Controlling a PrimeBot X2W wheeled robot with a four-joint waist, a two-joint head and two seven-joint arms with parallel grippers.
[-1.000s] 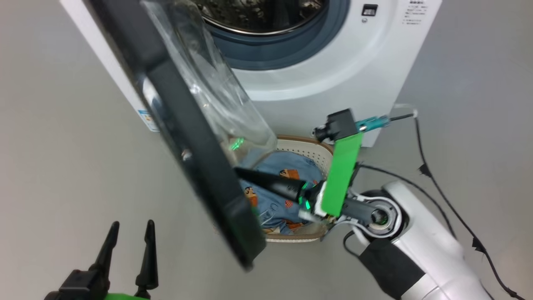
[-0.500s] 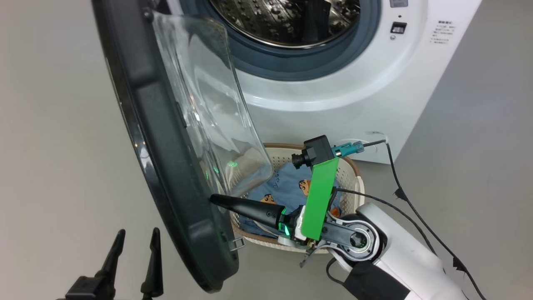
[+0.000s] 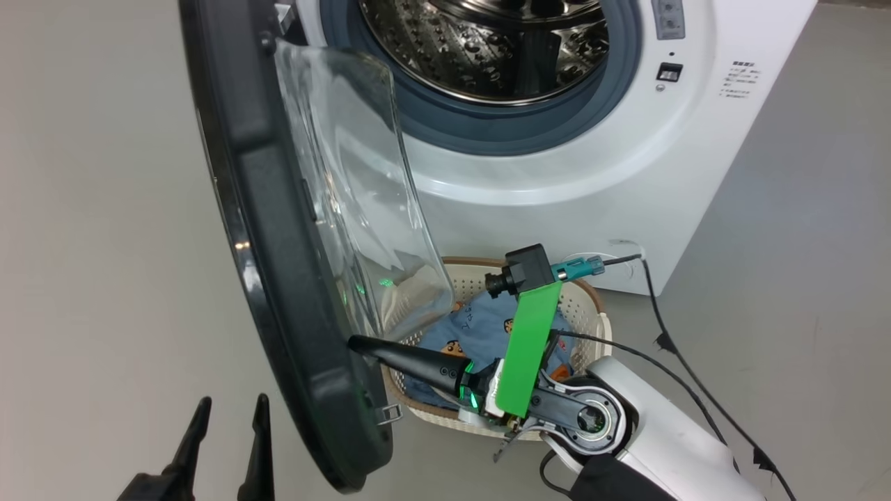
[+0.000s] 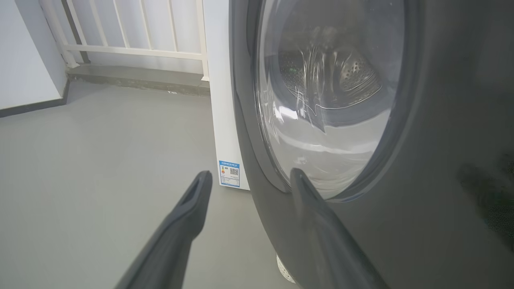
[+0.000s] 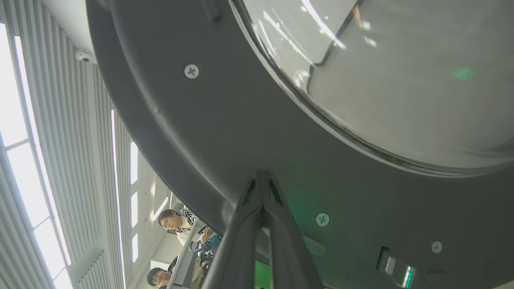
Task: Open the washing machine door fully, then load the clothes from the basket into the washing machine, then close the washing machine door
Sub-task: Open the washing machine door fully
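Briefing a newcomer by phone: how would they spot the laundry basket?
Find the big white front-loading washing machine, its round black door open. On the floor before it sits a small cream perforated plastic basket; its brown rim and blue cartoon-print clothes set it apart.

door (image 3: pixel 278 278) hides left part of basket (image 3: pixel 586 309)

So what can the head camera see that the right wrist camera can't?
Head view: the washing machine's steel drum, the basket with the clothes, and the open left gripper. Right wrist view: two people at a desk and bright strips of light. Both: the dark door and the shut right gripper, tips at its inner rim.
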